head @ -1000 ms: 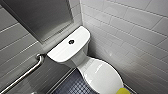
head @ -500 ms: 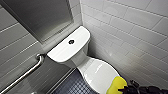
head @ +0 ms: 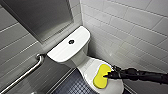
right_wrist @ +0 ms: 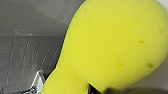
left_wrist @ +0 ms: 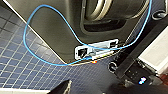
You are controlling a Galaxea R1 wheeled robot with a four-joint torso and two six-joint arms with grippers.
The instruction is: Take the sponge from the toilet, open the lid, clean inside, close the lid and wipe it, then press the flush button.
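As the right tool slides in, the sponge shifts farther up the closed lid.
Tool clenched on the sponge, lid directly beneath it, flush button well beyond; wiping the lid seems underway.

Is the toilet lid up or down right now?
Down. The lid lies flat, its smooth white top facing up, with the sponge over it.
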